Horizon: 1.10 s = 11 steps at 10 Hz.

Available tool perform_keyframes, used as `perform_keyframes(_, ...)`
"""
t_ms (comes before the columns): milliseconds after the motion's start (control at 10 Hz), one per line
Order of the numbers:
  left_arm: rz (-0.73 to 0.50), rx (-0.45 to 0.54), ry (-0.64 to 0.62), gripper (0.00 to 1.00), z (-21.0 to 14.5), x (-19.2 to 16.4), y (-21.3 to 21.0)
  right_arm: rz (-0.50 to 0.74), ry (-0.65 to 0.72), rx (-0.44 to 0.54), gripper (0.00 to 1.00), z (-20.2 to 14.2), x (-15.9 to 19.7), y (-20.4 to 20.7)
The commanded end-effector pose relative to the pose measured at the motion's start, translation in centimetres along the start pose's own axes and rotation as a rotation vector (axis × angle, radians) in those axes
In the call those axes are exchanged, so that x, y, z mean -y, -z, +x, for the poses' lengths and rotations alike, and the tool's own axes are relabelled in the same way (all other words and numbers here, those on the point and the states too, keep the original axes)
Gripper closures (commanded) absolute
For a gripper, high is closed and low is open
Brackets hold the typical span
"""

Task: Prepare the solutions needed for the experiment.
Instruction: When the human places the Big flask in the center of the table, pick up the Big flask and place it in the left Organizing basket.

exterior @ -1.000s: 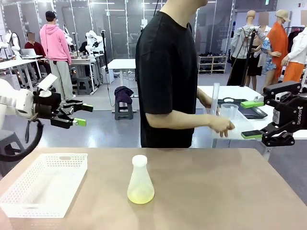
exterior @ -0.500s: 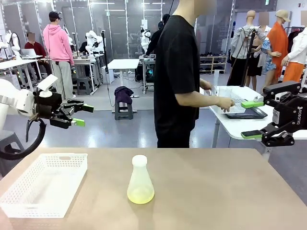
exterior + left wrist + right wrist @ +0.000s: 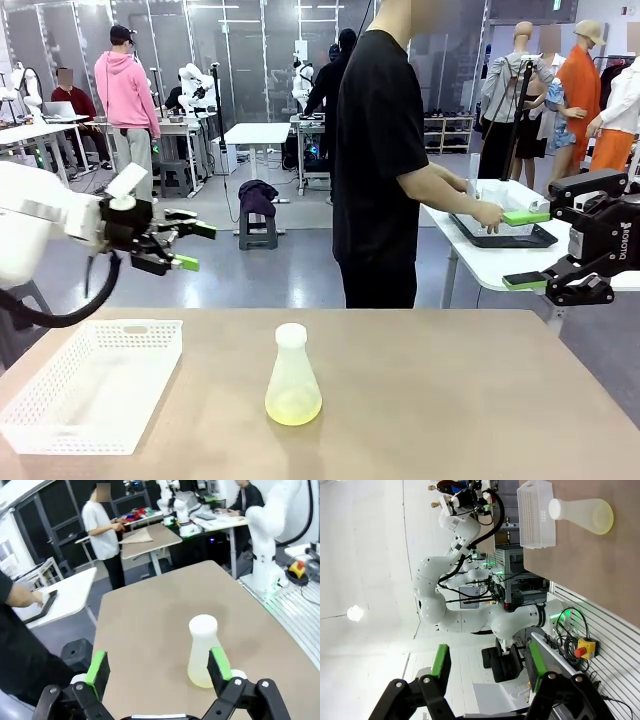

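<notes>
Your left gripper (image 3: 196, 247) is hanging raised at the left, jaws spread wide and holding nothing. It is aiming across the surface (image 3: 450, 400) at the flask (image 3: 293, 380), which is showing just off one green pad in the left wrist view but standing well apart from it. Your right gripper (image 3: 525, 250) is waiting at the right, also spread and empty. The flask is standing upright near the middle, with the solution (image 3: 293, 407) pooling pale yellow-green in its bottom and the basket (image 3: 100, 325) sitting to its left.

The risk here is tipping: the flask looks light and nearly empty, and its walls are sloping. If one pad lands first, you are likely shoving it over rather than gripping it. The person (image 3: 385, 150) is facing a side table, so nobody is watching to steady it.
</notes>
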<state>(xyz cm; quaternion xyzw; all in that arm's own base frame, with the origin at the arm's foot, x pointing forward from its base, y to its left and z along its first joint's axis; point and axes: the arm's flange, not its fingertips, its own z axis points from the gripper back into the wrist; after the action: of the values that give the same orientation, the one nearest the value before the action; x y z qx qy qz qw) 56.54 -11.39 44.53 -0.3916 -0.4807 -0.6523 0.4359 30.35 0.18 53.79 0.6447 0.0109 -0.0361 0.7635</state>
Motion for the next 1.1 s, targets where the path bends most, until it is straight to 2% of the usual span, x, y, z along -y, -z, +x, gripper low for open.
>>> perform_keyframes(0, -0.141, -0.047, 0.074, 0.00, -1.9, -2.9, 2.7, 0.014, -0.013, 0.003, 0.24, 0.0, 0.0, 0.2)
perform_keyframes(200, -0.311, -0.055, 0.067, 0.00, -3.1, -4.5, 7.2, 0.014, -0.013, 0.003, 0.24, 0.0, 0.0, 0.2)
perform_keyframes(500, -0.451, -0.028, -0.002, 0.00, -4.0, -4.0, 12.0, 0.014, -0.013, 0.003, 0.24, 0.0, 0.0, 0.2)
perform_keyframes(600, -0.458, -0.024, -0.035, 0.00, -4.6, -3.9, 12.8, 0.014, -0.013, 0.003, 0.24, 0.0, 0.0, 0.2)
perform_keyframes(700, -0.393, -0.032, 0.040, 0.00, -4.1, -3.1, 12.2, 0.014, -0.013, 0.003, 0.24, 0.0, 0.0, 0.2)
perform_keyframes(1000, -0.393, -0.032, 0.040, 0.00, -4.1, -3.1, 12.2, 0.014, -0.013, 0.003, 0.24, 0.0, 0.0, 0.2)
